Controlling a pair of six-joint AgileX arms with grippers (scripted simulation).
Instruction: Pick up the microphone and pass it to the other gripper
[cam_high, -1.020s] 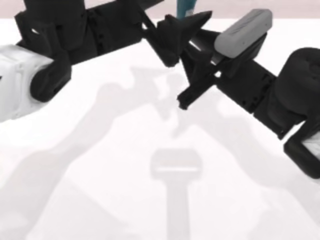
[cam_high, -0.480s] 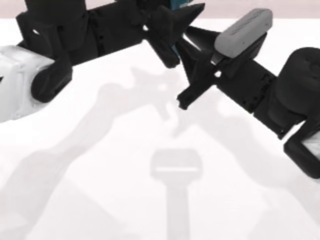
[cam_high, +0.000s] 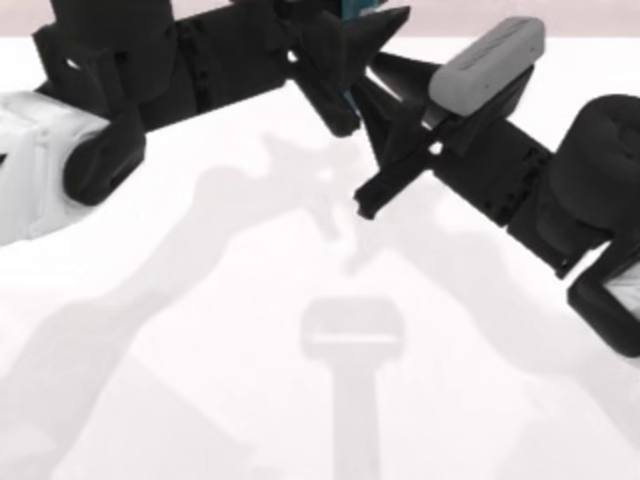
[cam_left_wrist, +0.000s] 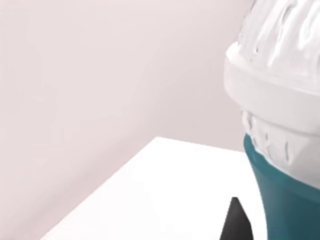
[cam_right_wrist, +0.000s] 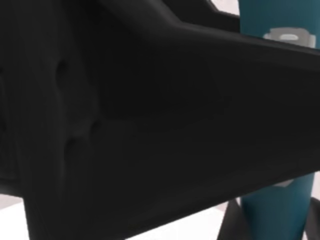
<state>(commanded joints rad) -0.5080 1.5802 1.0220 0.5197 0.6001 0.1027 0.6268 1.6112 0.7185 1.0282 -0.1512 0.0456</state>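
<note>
Black pretty much sums up the far edge of the white table (cam_high: 200, 330), where both arms meet up in the air near the top view's middle. Going left to right: the left arm reaches in from the left, and its black two-finger left pincer (cam_high: 345, 60) looks clamped on the small teal-handled microphone with the ribbed white head (cam_left_wrist: 280, 125). In the top view only a sliver of teal shows at the upper edge, just beside those fingers. The left wrist view has the mic huge and close, white head above the teal body, so it's up off the table and held.

Right next to it, the black triangular-fingered right pincer (cam_high: 375, 150) comes in from the right. Its fingertips are close together, closed on the mic's handle. The right wrist view is mostly blocked by a dark finger, but the teal handle with its white switch strip is visible close behind it.

So this reads as the handover step: pick-up done, transfer not yet. Next move probably needs the left pincer to stay closed on the mic as the right one lets go and backs off, otherwise the mic could slip.
</note>
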